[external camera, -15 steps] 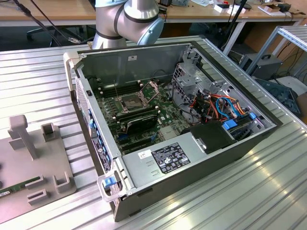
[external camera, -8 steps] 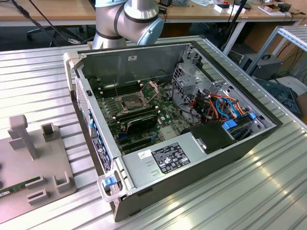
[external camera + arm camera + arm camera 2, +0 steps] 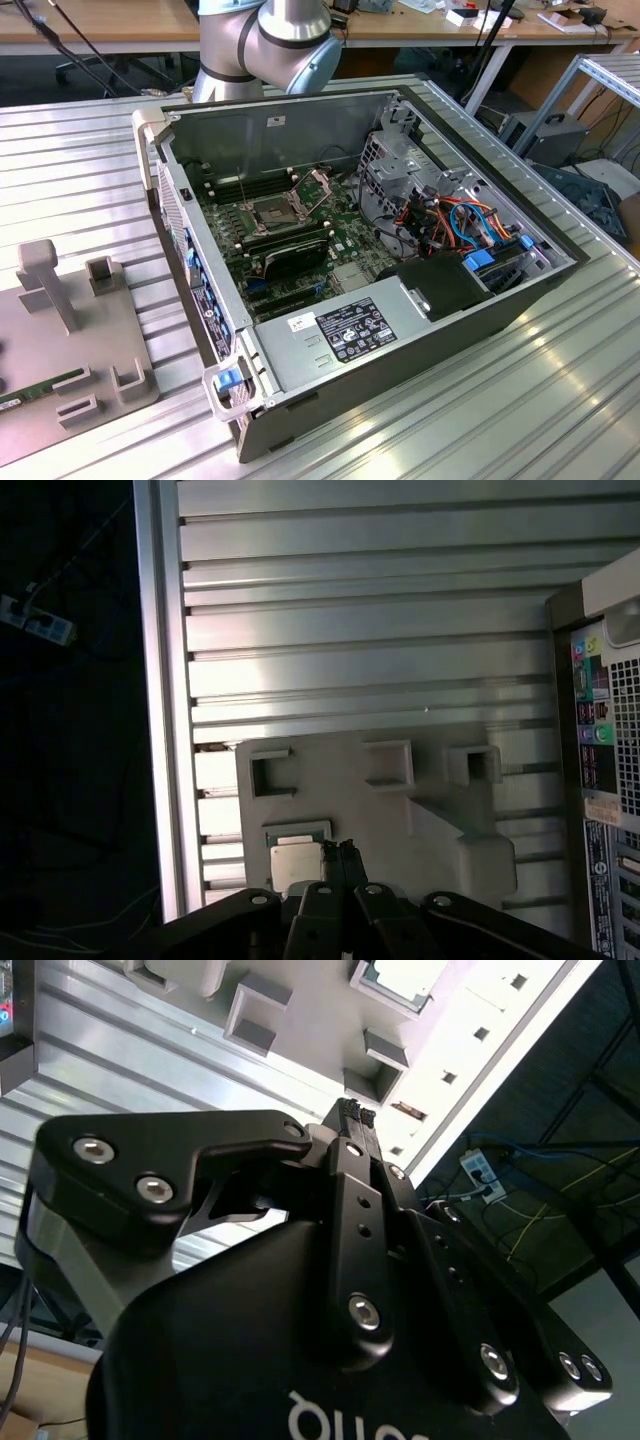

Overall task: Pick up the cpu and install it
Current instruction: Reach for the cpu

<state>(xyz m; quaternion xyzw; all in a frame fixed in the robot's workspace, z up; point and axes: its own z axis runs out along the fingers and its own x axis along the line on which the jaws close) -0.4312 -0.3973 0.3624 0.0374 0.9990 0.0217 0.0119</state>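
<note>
Ribbed aluminium tabletop (image 3: 380,640) supports all parts. Black two-finger gripper (image 3: 342,852) hovers, fingers closed together, empty. Just beside it, the small square silver-grey cpu (image 3: 295,865) lies flat in a grey fixture tray (image 3: 440,820) recess. It is judged light, rigid and fragile; grip opposite edges. Farther off, the open computer case (image 3: 590,740) bears coloured labels; their print cannot be made out.
</note>
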